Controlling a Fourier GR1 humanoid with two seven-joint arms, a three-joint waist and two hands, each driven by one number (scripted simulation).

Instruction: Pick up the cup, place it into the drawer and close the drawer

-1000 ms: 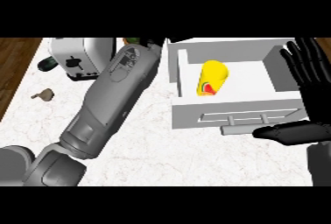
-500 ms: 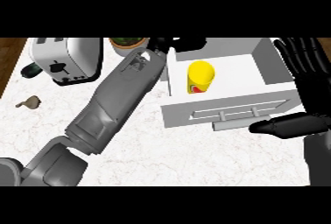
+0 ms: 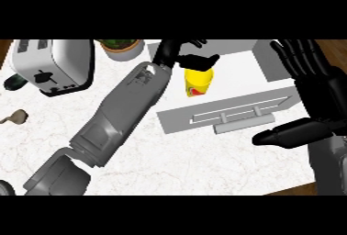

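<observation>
inside drawer (image 3: 234,73), cup (image 3: 197,81) touches left robot hand (image 3: 181,53).

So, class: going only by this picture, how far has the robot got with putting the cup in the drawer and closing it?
Done: the yellow cup already lies inside the open drawer. In hand: the left hand is by the cup's upper end, thumb over it; whether it grips the cup I cannot tell. The right hand is open beside the drawer's right side. Left: the drawer's front is pulled out, so the closing is not done.
</observation>
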